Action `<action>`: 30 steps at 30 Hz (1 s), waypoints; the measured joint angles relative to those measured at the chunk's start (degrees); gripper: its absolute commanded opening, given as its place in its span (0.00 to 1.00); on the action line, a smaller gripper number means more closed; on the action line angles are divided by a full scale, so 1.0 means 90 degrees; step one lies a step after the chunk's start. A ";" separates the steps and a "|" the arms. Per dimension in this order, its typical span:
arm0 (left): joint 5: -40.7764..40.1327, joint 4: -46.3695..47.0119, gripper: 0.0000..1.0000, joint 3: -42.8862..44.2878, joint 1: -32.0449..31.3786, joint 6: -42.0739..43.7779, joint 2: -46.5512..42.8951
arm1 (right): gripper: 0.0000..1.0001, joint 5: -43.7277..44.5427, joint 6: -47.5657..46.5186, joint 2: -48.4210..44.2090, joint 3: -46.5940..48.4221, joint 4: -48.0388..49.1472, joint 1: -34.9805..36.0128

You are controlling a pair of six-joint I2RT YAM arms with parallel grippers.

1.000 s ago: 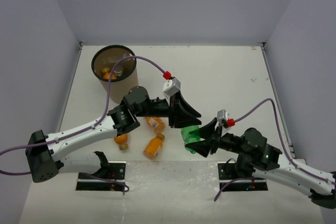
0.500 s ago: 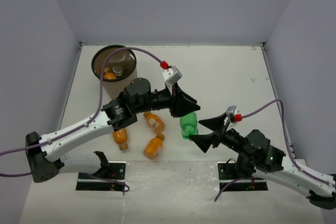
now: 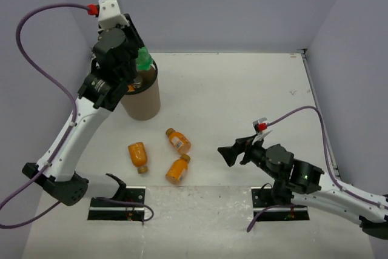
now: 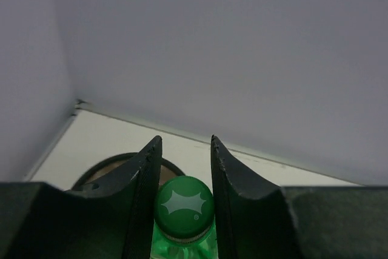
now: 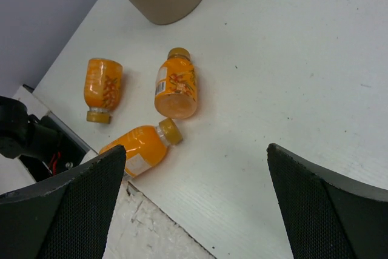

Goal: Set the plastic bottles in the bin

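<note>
My left gripper (image 3: 138,50) is raised high at the back left, shut on a translucent green bottle (image 3: 144,60) that hangs over the brown bin (image 3: 144,100). In the left wrist view the green cap (image 4: 185,209) sits between the fingers, with the bin's dark rim (image 4: 102,169) below. Three orange bottles lie on the table: one at the left (image 3: 137,155), one in the middle (image 3: 178,141), one nearest the front (image 3: 177,170). My right gripper (image 3: 234,151) hovers low to their right, open and empty (image 5: 195,148). The bin's inside is hidden.
The white table ends in grey walls at the left, back and right. Both arm bases (image 3: 118,201) stand on the pale strip at the near edge. In the right wrist view the front orange bottle (image 5: 140,150) lies close to that strip.
The right gripper let go of the green bottle, opened wide and drew back. The left arm swung up and left, carrying the bottle from mid-table to above the bin.
</note>
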 measured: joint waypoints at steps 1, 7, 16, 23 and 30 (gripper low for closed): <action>-0.0274 0.0119 0.00 0.0005 0.0255 0.0141 0.0121 | 0.99 -0.0022 0.0053 0.0134 0.0022 0.0002 0.0000; -0.0928 0.0058 0.62 0.0070 0.0930 0.0352 0.1302 | 0.99 -0.0364 0.0449 0.1613 0.0687 -0.0158 0.0000; -0.0792 -0.0500 1.00 -0.0126 0.1202 -0.0056 0.1435 | 0.90 -0.1207 0.0248 0.4313 0.1892 -0.0338 0.0000; 0.0573 -0.1098 1.00 -0.1025 0.1200 -0.0673 -0.0221 | 0.93 -0.1343 -0.0719 0.6793 0.3694 -0.0699 -0.0015; 0.1605 -0.1307 1.00 -0.2628 0.1195 -0.0874 -0.2348 | 0.92 -0.1319 -0.1355 0.9003 0.5132 -0.0988 -0.0153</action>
